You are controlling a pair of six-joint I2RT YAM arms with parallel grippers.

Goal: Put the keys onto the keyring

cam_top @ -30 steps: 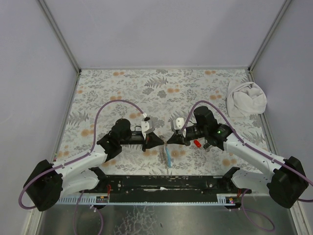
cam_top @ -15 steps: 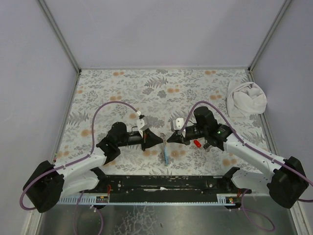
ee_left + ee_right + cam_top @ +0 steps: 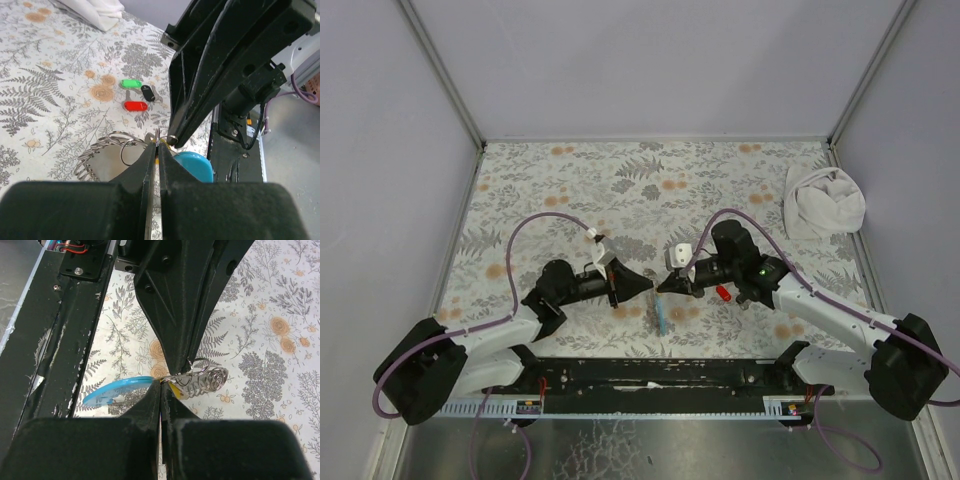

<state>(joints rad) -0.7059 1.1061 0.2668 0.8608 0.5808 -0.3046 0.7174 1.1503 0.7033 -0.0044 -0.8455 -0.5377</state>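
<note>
Grips the keyring point(image 3: 210, 379) by its thin wire loop with the left fingers point(image 3: 130, 200) clenched, low in the middle of the top view, while pinching the tan-yellow key point(image 3: 176, 390) in the closed right fingers point(image 3: 125, 435), tip to tip. Reaches inward from both lower corners, forearms low over the desk point(image 3: 570, 180). Has the red key point(image 3: 135, 106), green key point(image 3: 131, 83) and black key point(image 3: 147, 93) lying close together on the desk, left of centre in the left wrist view.
</note>
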